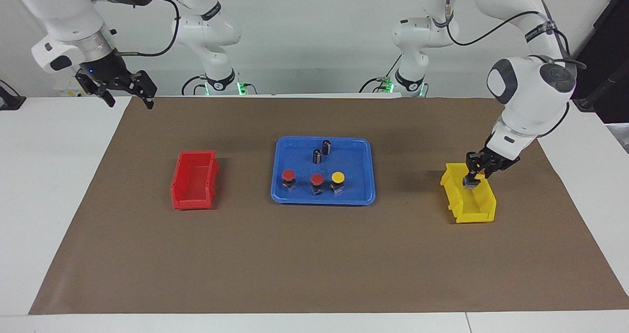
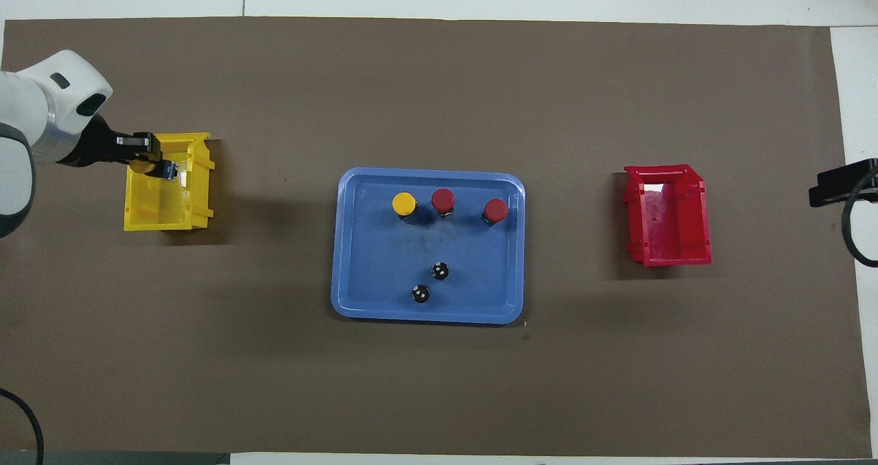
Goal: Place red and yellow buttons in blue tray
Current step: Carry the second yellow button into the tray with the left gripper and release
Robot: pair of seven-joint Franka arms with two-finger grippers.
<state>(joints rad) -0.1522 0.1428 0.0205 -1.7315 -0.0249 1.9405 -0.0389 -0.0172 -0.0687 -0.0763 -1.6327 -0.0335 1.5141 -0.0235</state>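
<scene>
The blue tray (image 1: pixel 355 163) (image 2: pixel 381 266) lies mid-table. In it stand two red buttons (image 1: pixel 288 176) (image 1: pixel 317 179) and one yellow button (image 1: pixel 337 177); in the overhead view the yellow one (image 2: pixel 404 204) stands beside the two red ones (image 2: pixel 443 198) (image 2: pixel 495 209). My left gripper (image 1: pixel 471 180) (image 2: pixel 163 169) is shut on the second yellow button (image 2: pixel 142 167), held on its side just above the yellow bin (image 1: pixel 475 208) (image 2: pixel 164 208). My right gripper (image 1: pixel 127 90) is open and empty, raised over the table's edge at the right arm's end.
Two small dark cylinders (image 1: pixel 317 156) (image 1: pixel 326 147) stand in the tray, nearer to the robots than the buttons. A red bin (image 1: pixel 194 180) (image 2: pixel 669 218) sits on the brown mat toward the right arm's end.
</scene>
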